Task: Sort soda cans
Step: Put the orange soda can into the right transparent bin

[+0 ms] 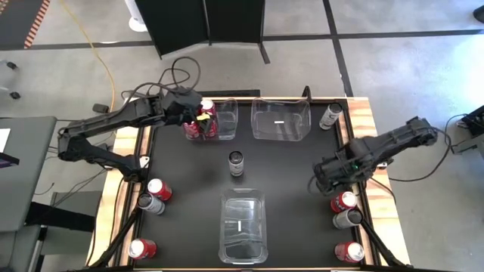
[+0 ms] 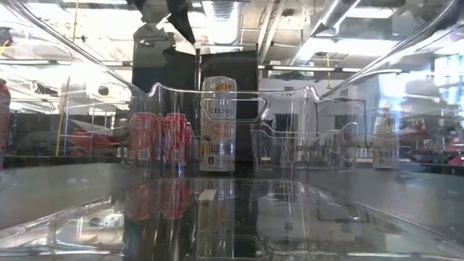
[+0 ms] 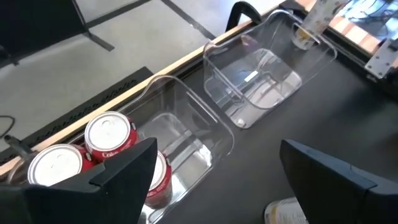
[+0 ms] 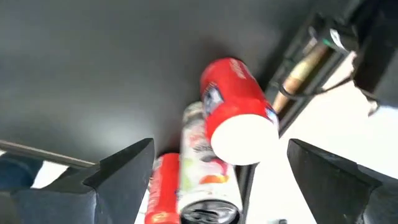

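I start at the near edge of the worktop point(image 1: 287, 162): a clear bin point(image 1: 243, 227) sits at near centre, empty as far as I can see. At the near left corner stands one red can point(image 1: 141, 248), and a little farther up that side a red can point(image 1: 159, 189) and a grey can point(image 1: 150, 203) stand together. On the near right side three cans stand in a row along the edge: a red one point(image 1: 349, 252), a grey one point(image 1: 348, 219), and a red one point(image 1: 343, 201). The right pincer point(image 1: 324, 183) hovers just above that last red can; in the right wrist view the can point(image 4: 236, 112) shows between its spread fingers point(image 4: 118, 174), jaws released, nothing held. Mid-worktop, one grey can point(image 1: 237, 163) stands upright, apart from everything else; the low view shows it through the near bin's walls. Farther back, the left pincer point(image 1: 195, 113) is over the far left bin point(image 1: 215, 121), which holds red cans point(image 1: 206, 119); the left wrist view shows three silver tops point(image 3: 109, 134) upright at one end of that bin. The left jaws stand open and released, empty. Beside it, the far centre bin point(image 1: 280, 119) looks empty. At the far right corner one grey can point(image 1: 330, 116) stands upright just beside that bin.
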You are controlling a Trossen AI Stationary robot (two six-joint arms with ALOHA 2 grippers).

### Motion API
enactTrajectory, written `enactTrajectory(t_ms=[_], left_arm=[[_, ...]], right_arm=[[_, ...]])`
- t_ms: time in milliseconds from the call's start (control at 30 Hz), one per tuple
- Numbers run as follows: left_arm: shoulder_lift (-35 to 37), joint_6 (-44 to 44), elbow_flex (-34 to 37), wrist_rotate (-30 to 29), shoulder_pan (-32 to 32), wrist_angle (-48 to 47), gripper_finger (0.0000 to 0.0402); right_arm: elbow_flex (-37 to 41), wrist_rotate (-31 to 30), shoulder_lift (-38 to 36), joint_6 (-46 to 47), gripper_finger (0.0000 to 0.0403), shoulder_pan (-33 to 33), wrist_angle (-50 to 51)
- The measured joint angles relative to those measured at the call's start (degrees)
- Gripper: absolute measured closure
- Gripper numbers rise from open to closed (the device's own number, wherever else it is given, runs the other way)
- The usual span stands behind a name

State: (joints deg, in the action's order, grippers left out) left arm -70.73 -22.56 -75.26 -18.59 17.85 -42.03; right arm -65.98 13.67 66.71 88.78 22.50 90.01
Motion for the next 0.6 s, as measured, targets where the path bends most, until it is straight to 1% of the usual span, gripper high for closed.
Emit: enactTrajectory(t_ms=[200,333,600], left_arm=[[-0.9,1.5,0.0,0.3,0.0,0.9,0.0066],[-1.7,1.8,0.1,0.4,0.0,1.6,0.0066],[-2.5,1.9,0.0,1.4,0.0,2.2,0.0066]], right_arm=[[3.1,0.5,-2.6,8.8,0.0019,6.1,-0.1],[5.4,0.5,-4.5,13.5,0.0019,9.2,-2.5],[13.4,0.0,-6.9,16.8,0.0019,14.2,-9.7]])
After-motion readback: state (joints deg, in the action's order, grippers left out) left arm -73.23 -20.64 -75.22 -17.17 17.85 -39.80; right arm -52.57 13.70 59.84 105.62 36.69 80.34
